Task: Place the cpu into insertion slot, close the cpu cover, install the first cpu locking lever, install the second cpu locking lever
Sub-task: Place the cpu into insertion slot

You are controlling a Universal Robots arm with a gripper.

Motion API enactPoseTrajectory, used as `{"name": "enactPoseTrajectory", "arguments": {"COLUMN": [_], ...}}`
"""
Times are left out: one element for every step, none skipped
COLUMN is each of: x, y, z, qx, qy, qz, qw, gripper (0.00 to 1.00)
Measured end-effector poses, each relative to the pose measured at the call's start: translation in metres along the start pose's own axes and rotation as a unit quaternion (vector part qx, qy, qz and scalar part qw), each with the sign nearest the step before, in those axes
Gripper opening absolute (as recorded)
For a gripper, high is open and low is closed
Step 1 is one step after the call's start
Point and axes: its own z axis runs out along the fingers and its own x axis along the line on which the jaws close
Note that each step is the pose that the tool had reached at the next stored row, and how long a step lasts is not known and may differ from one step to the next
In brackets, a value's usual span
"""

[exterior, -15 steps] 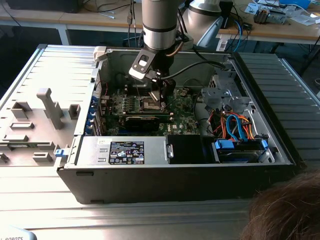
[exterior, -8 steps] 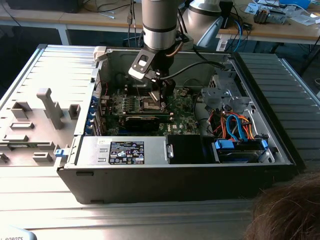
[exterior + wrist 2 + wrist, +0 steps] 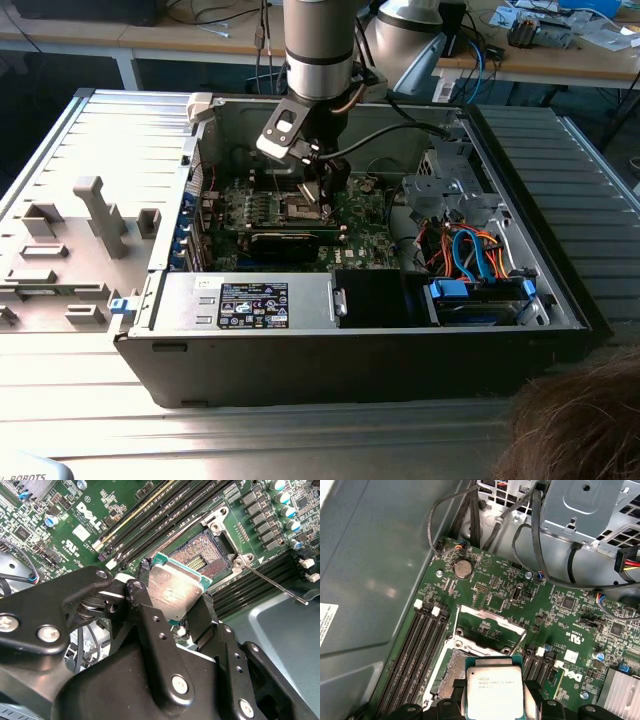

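Reaching down into computer case (image 3: 300,375), arm (image 3: 318,50) stands near vertical; end effector (image 3: 172,597) pinches cpu (image 3: 176,586) by edges, tilted, just above insertion slot (image 3: 201,559).

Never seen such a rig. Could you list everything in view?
computer case: one, black, lid off, on metal table
circuit board: one, green, inside the case
insertion slot: one, dark, silvery rim, on the board
cpu cover: one, silvery, tipped open beside the slot
memory slots: two banks, black, either side of the slot
cpu: one, silver-grey, held close by the slot
cables: several, orange and blue, exterior view's right
person's hair: brown, exterior view's bottom right corner
arm: one, grey, reaching into the case
gripper: one, black, shut on the cpu
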Motion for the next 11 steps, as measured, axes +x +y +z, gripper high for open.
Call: {"name": "enactPoseTrajectory", "arguments": {"x": [0.0000,0.0000,0.0000,0.0000,0.0000,0.0000,0.0000,0.0000,0.0000,0.0000,0.0000], "y": [0.0000,0.0000,0.0000,0.0000,0.0000,0.0000,-0.0001,-0.0001,0.0000,-0.0001,-0.0001], "z": [0.0001,0.0002,0.0002,0.0004,0.0004,0.0005,0.0005,0.0006,0.0006,0.0008,0.0009], "qx": [0.0000,0.0000,0.0000,-0.0001,-0.0001,-0.0001,-0.0001,-0.0001,-0.0001,-0.0002,-0.0002], "qy": [-0.0001,-0.0002,-0.0003,-0.0004,-0.0005,-0.0006,-0.0006,-0.0007,-0.0008,-0.0009,-0.0010], "qz": [0.002,0.003,0.004,0.006,0.007,0.008,0.008,0.009,0.010,0.012,0.013], "qw": [1.00000,1.00000,0.99999,0.99998,0.99997,0.99997,0.99996,0.99996,0.99995,0.99993,0.99991], "gripper": [0.55,0.55,0.55,0.55,0.55,0.55,0.55,0.55,0.55,0.55,0.55]}}
